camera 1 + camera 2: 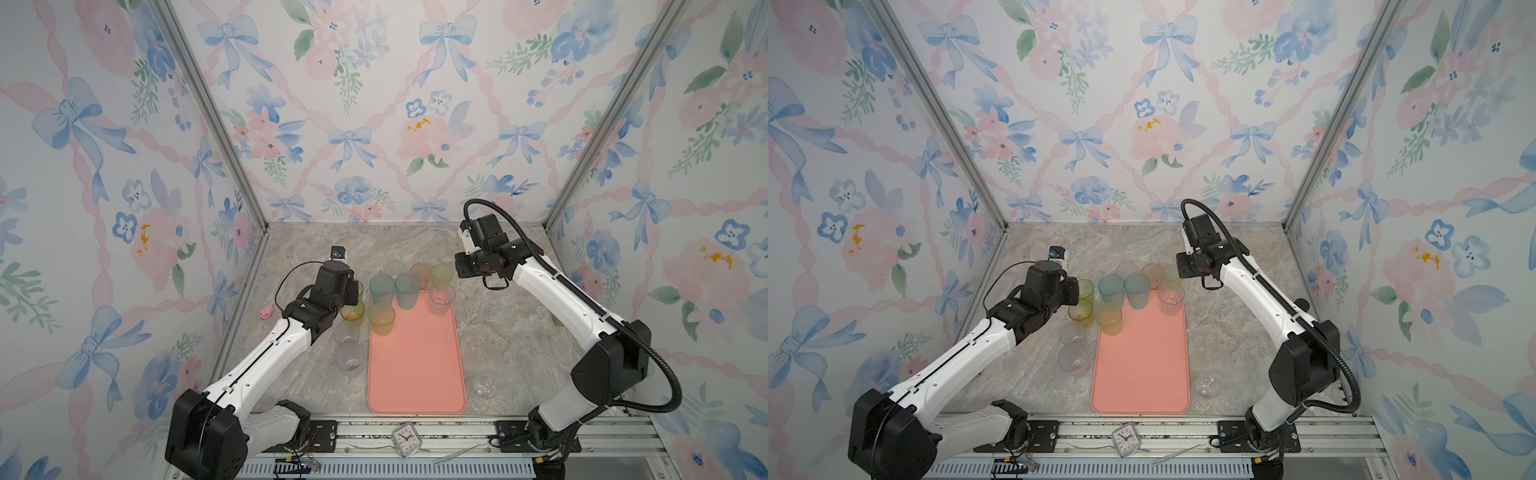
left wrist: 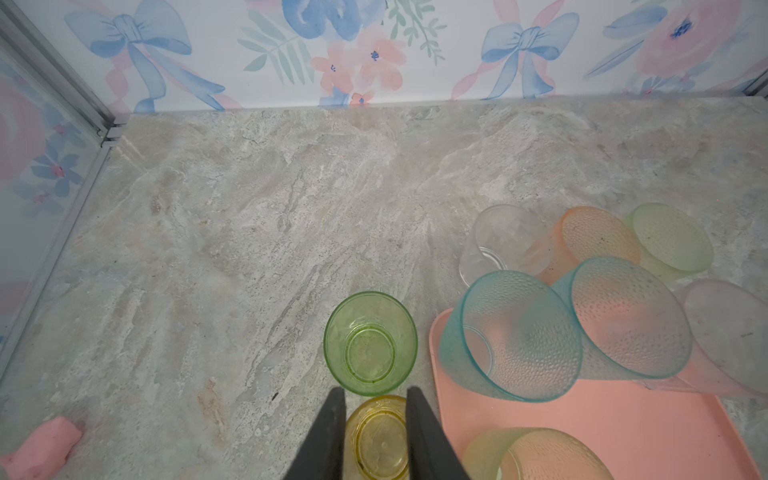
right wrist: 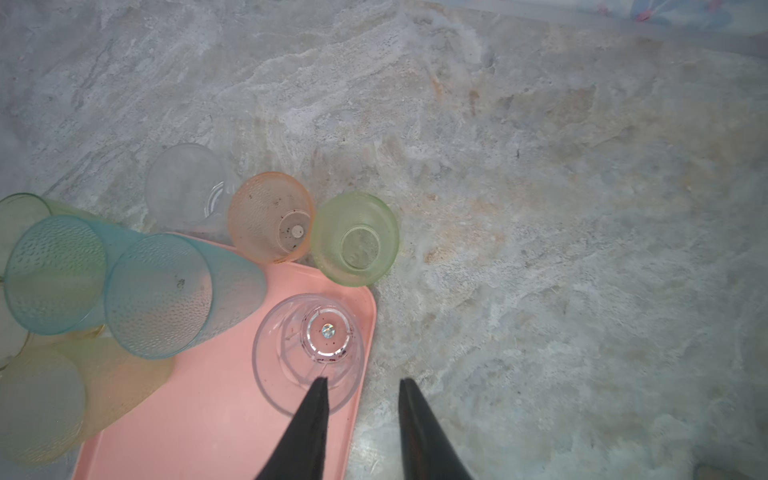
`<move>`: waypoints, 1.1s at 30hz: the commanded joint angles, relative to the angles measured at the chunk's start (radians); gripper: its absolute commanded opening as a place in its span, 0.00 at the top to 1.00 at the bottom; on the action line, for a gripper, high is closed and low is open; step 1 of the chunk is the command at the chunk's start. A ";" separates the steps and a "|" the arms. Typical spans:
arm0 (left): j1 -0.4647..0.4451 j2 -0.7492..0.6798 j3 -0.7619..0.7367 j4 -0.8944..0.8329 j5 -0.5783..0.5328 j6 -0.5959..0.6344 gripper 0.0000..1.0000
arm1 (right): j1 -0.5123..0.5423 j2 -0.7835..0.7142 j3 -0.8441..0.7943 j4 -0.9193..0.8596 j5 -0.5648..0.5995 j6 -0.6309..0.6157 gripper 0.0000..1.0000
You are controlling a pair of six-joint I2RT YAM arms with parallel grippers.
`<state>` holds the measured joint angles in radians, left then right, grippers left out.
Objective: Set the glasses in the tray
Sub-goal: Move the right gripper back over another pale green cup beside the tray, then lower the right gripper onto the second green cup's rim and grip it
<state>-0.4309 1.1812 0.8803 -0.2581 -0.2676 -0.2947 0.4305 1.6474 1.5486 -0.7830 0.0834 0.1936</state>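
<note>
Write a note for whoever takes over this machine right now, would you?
Left gripper: jaws part open, well above the yellow glass, left of the tray; empty.
Right gripper: open, empty, by the tray's clear glass.
Done: four glasses on the tray, two teal, one peach-yellow, the clear one.
Left: three glasses behind it, several left of it, a small round glass to its right.

Your top views look down from high in front; close wrist views share the far end of the tray (image 2: 582, 415) (image 3: 208, 415).
</note>
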 commanded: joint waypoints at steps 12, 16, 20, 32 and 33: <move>0.012 0.008 -0.017 0.009 0.026 -0.028 0.73 | -0.068 0.151 0.007 0.039 -0.047 0.001 0.71; 0.012 -0.003 -0.036 0.059 0.051 -0.017 0.71 | -0.078 0.169 0.008 0.047 -0.053 0.003 0.70; 0.011 -0.015 -0.044 0.078 0.070 -0.018 0.71 | -0.087 0.188 0.018 0.047 -0.063 0.004 0.70; 0.010 -0.037 -0.064 0.090 0.085 -0.020 0.70 | -0.096 0.250 0.072 0.039 -0.083 0.003 0.71; 0.010 -0.038 -0.065 0.091 0.083 -0.021 0.70 | -0.097 0.256 0.079 0.036 -0.083 0.003 0.71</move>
<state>-0.4248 1.1656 0.8322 -0.1802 -0.1963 -0.3161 0.3466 1.8778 1.5856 -0.7414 0.0109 0.1936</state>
